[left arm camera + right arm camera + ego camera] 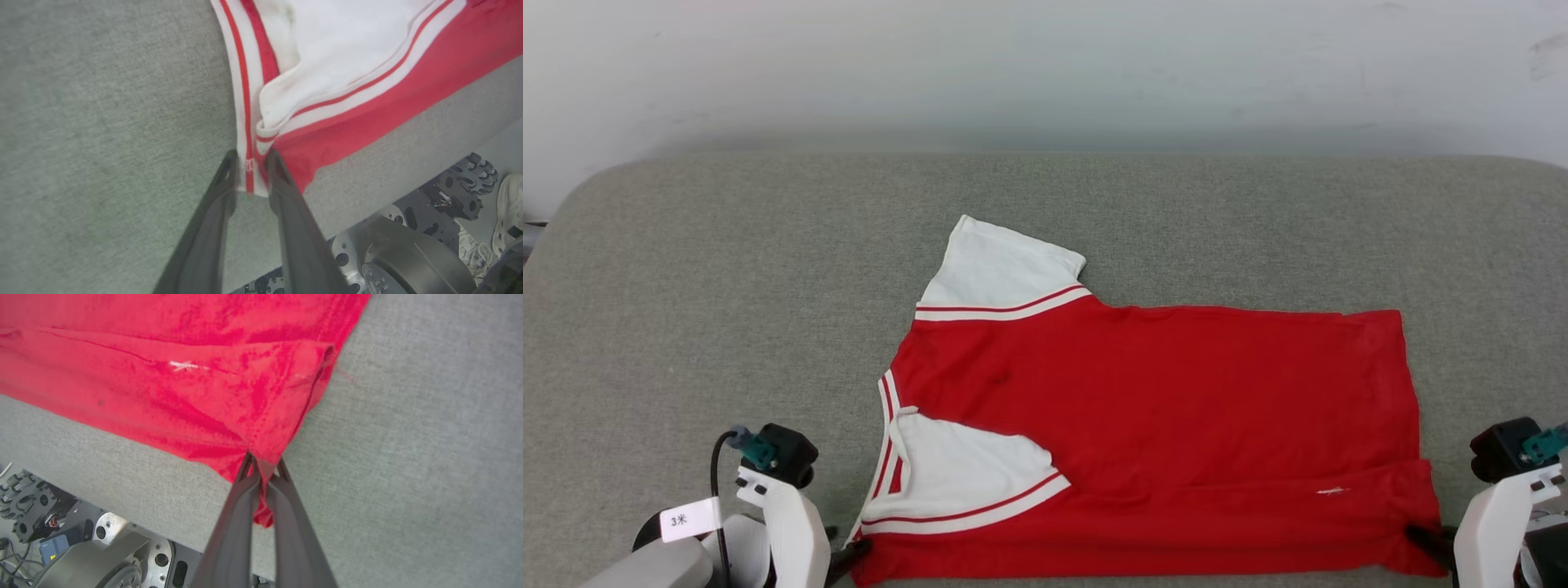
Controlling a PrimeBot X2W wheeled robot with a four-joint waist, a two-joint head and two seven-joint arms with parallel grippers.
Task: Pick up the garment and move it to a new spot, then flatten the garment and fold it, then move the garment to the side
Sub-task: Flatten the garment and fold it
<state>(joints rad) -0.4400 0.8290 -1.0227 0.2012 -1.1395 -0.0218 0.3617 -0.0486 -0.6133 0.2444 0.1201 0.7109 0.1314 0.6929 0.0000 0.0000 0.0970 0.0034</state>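
The garment (1143, 392), red with white sleeves and striped trim, lies spread flat on the grey padded surface (727, 286) with its plain side up and its near long edge folded over. One white sleeve points away from me and the other lies folded onto the red body. My left gripper (849, 557) is at the near left corner; in the left wrist view its fingers (251, 161) stand apart with the striped trim (249, 122) between them. My right gripper (1421, 539) is at the near right corner, shut (263, 465) on the red hem (261, 441).
The surface's front edge runs just below the garment's near edge. Beyond that edge the robot's base (408, 261) and a white shoe (508, 204) show on the floor. A pale wall (1045, 65) rises behind the surface.
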